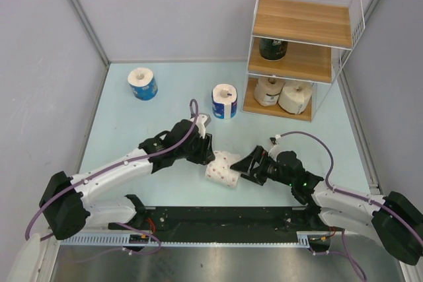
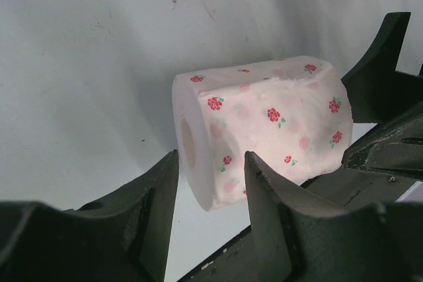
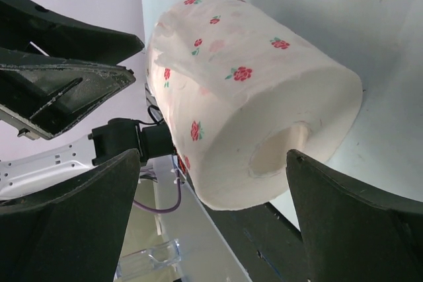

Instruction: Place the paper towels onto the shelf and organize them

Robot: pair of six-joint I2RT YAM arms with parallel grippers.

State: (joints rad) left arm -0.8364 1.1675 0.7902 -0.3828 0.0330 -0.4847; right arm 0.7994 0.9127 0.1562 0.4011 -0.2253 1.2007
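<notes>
A white paper towel roll printed with small red roses (image 1: 223, 168) lies on its side on a pale blue-green table top (image 1: 132, 137), near the front and between two black robot arms.

The left gripper (image 2: 211, 160) reaches in from the left. Its two black fingers (image 2: 158, 209) are parted by a modest gap, and the end of the roll with the hollow core sits at that gap. Whether the tips touch the paper cannot be told.

The right gripper (image 3: 213, 156) faces the other end of the roll. It is spread wide, one finger on each side of the roll. There is clear space at one finger; at the other, contact cannot be told.

At the far right stands a tall three-tier shelf of brown wooden boards in a thin white wire frame (image 1: 310, 24). A dark-wrapped roll (image 1: 272, 49) stands upright on its middle board. On the bottom board, a pale roll (image 1: 268, 90) and a cream roll (image 1: 295, 97) stand side by side, touching.

A blue-wrapped roll (image 1: 225, 101) stands upright on the table just left of the shelf's base. A second blue-wrapped roll (image 1: 143, 83) stands well apart from it, toward the far left corner.
</notes>
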